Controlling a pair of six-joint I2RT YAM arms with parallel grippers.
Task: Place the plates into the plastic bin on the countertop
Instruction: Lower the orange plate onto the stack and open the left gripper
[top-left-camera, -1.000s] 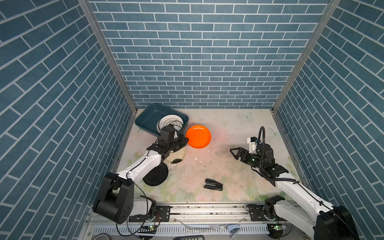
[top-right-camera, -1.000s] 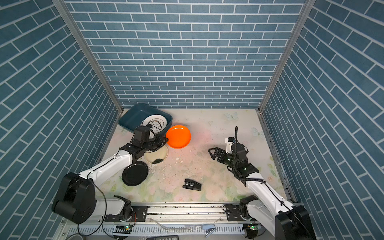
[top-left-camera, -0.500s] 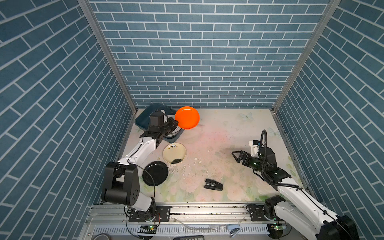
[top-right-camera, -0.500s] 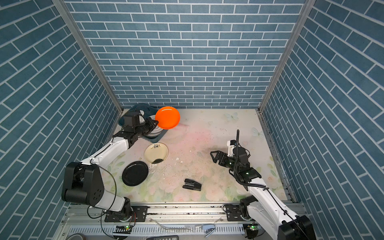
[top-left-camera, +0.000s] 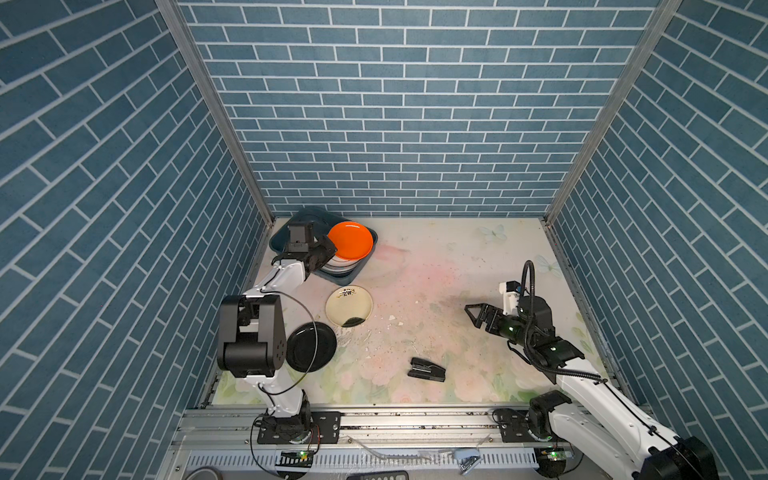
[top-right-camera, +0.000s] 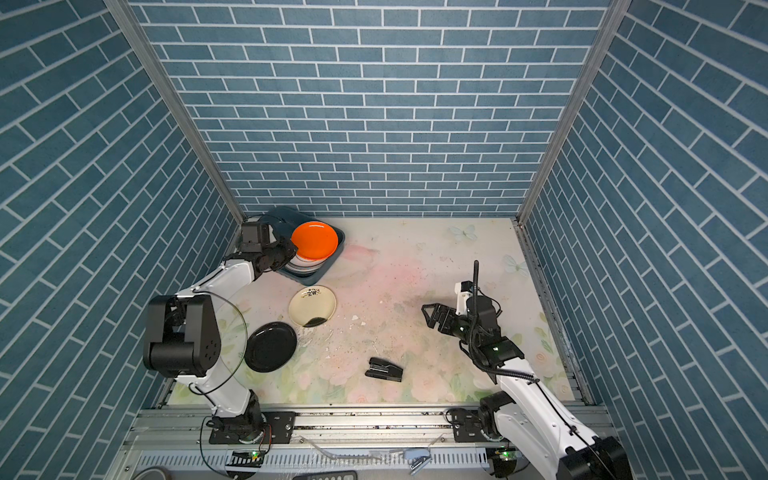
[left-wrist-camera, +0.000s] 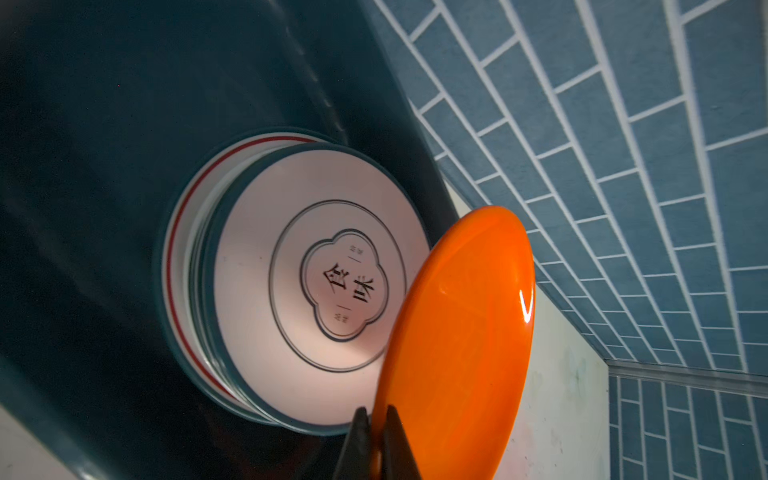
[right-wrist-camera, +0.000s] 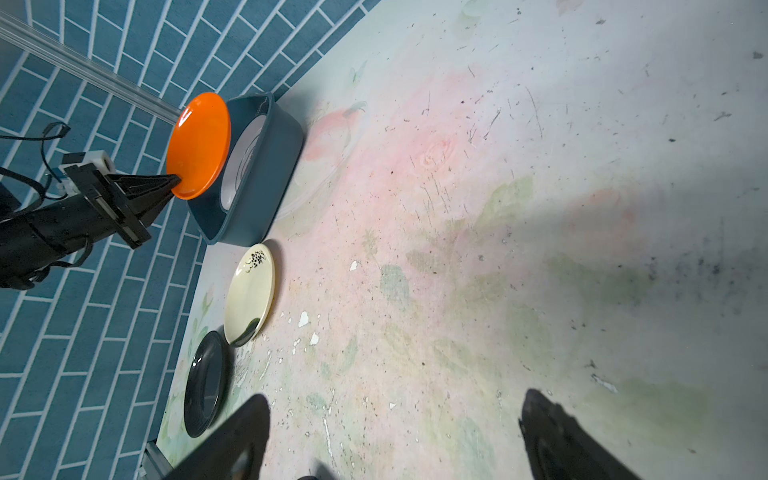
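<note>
Lifted off the table (top-left-camera: 436, 257), the glossy orange plate (top-left-camera: 350, 240) now hangs tilted over the dark teal bin (top-left-camera: 309, 214) at far left, its rim pinched in the left claw (left-wrist-camera: 376, 420), which is closed narrowly on it. Beneath it, a stack of white plates (left-wrist-camera: 316, 266) shows only rims under the printed top one; their count is unclear, and the orange plate seems not to touch them. The left arm hides part of the black plate (top-left-camera: 322, 345); the cream plate (top-left-camera: 348, 306) lies just beyond. The right claw (top-left-camera: 473, 316) gapes wide, empty, at right.
</note>
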